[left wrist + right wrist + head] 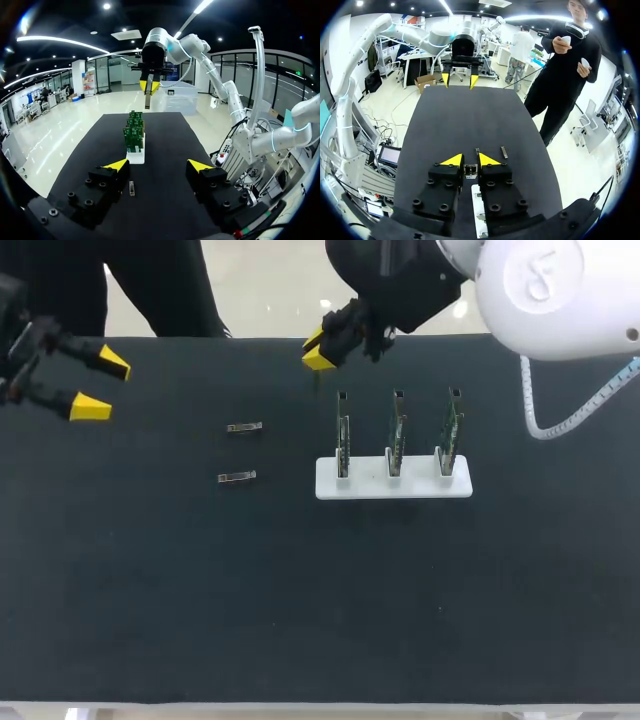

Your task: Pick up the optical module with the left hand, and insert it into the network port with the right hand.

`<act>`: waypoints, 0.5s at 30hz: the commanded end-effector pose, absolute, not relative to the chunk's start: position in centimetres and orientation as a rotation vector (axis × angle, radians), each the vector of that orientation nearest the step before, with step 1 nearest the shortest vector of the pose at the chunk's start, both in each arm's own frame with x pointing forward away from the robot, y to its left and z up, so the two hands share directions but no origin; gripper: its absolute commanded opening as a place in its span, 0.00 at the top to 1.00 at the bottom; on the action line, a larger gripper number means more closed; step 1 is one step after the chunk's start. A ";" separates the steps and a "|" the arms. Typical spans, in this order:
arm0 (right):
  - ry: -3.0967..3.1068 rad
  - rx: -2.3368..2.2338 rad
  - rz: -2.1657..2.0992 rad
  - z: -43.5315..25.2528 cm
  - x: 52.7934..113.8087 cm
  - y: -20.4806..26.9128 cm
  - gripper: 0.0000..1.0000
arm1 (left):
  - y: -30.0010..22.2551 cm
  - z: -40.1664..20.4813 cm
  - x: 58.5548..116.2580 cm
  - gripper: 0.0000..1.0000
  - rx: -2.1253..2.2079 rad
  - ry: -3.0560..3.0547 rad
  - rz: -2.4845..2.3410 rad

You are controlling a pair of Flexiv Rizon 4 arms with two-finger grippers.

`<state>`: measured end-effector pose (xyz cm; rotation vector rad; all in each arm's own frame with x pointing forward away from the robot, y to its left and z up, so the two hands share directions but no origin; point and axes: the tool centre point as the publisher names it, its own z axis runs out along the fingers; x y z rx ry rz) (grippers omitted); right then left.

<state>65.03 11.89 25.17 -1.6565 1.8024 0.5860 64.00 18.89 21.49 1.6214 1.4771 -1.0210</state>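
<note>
My right gripper (320,350) hangs above the table's far edge, behind the left-most board, shut on a thin optical module (147,100) that points down from its tips. In its own view the module (470,171) sits between the right gripper's (470,160) nearly closed fingers. Three upright green boards (393,440) with network ports stand in a white base (393,488) at the table's middle. Two more modules (243,427) (236,477) lie flat to the left of the base. My left gripper (101,385) is open and empty at the far left; the two loose modules lie ahead of it.
The table (300,600) is covered in black cloth. In the right wrist view the two loose modules (504,152) (477,150) lie just ahead of the fingers, and my left gripper (460,80) faces me from the table's other end.
</note>
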 end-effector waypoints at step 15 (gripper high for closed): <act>1.801 -1.636 0.597 24.8 65.4 11.8 1.00 | 18.9 21.4 64.3 0.00 1.626 1.477 -1.026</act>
